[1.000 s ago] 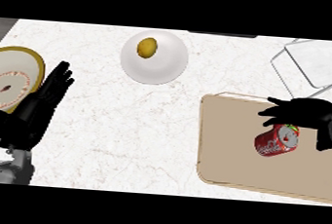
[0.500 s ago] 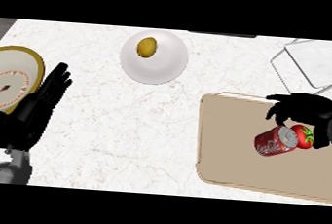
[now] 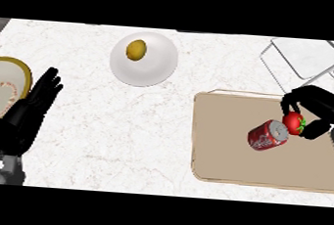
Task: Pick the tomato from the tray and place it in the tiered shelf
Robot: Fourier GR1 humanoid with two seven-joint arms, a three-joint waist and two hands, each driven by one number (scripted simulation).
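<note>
A small red tomato (image 3: 295,123) with a green stem sits over the beige tray (image 3: 224,157), right beside a red soda can (image 3: 269,135) standing upright. My right hand (image 3: 316,106) is curled round the tomato, fingers on its far side and thumb on its near right. The tiered shelf (image 3: 304,58) is a white wire frame at the back right, just beyond the tray. My left hand (image 3: 26,112) rests open at the left edge with fingers up.
A white plate (image 3: 153,69) holding a yellowish fruit (image 3: 136,49) stands at the back centre. A gold-rimmed plate (image 3: 5,81) with a printed pattern sits at the far left, partly behind my left hand.
My right hand has shifted right and closed round the tomato, which now shows beside the can. The left hand has stayed still.
</note>
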